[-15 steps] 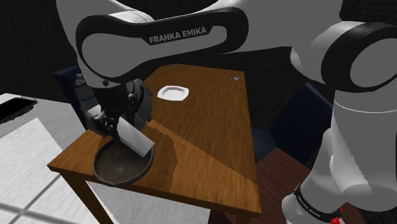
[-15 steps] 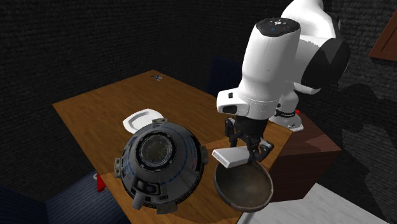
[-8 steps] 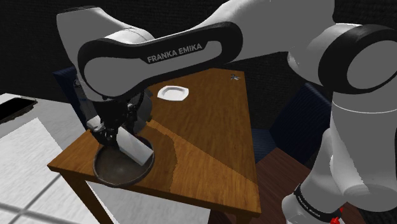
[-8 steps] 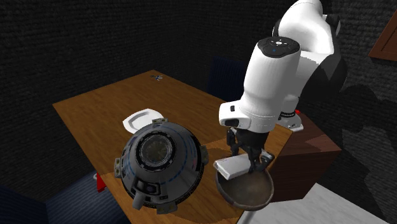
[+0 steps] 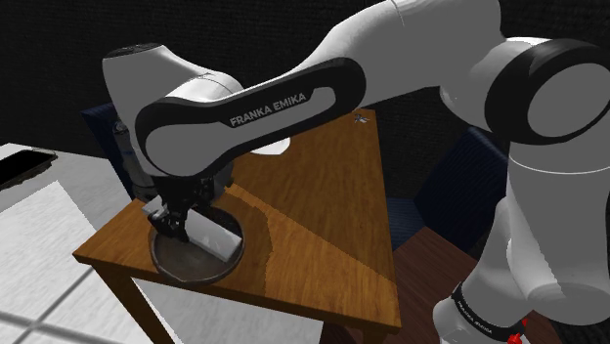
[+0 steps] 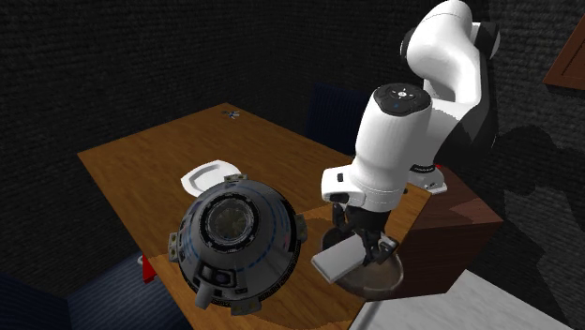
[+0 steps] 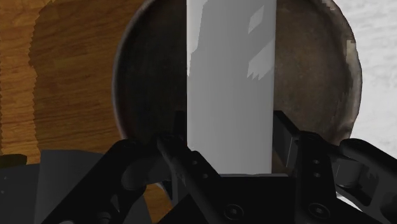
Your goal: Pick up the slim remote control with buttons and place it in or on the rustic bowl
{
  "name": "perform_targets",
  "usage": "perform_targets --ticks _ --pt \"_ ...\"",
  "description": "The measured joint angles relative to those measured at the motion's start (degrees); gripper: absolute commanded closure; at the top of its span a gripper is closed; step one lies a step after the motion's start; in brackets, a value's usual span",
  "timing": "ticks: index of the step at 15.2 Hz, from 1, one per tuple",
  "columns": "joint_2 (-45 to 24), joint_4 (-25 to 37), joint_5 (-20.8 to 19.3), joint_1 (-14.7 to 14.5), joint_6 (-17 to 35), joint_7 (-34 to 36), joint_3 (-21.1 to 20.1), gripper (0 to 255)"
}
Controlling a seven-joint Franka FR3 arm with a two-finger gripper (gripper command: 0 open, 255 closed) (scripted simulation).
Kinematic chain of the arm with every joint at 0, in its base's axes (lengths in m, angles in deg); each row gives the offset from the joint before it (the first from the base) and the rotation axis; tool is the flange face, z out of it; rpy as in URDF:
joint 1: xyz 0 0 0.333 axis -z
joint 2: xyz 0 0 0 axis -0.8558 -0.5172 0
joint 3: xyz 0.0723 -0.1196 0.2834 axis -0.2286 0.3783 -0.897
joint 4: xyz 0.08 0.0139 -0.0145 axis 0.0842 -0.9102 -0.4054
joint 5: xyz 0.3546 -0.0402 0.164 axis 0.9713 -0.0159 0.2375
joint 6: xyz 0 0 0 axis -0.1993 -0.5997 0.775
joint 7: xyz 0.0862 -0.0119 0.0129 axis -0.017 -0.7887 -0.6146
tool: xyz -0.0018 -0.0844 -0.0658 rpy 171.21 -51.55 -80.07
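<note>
White arm point(image 5: 244, 107) folds steeply down over the desk point(image 5: 313, 215) corner at the shoulder view's lower left. Its tool point(image 7: 229, 130) points downward, clasping the plain grey remote point(image 7: 230, 76) low over the dark bowl point(image 7: 143, 83).

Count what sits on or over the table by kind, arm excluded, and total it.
Grey remote, clasped by the end effector: 1
Dark bowl: 1
White dish: 1
Dark round device: 1
Small dark item: 1
Total: 5
</note>
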Motion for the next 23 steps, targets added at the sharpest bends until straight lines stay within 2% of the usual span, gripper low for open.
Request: perform_targets --ticks 5,6,12,17,23 --pt "-0.1 -0.1 -0.1 0.0 0.4 0.0 0.0 255" --pt "-0.1 -0.1 -0.1 0.0 0.4 0.0 0.0 0" --pt "-0.1 -0.2 -0.1 0.0 0.4 0.0 0.0 0" --pt "0.5 5.1 0.4 -0.3 -5.4 -0.3 -0.2 0" --pt "0.9 5.7 0.5 -0.3 -6.4 -0.4 -0.3 0"
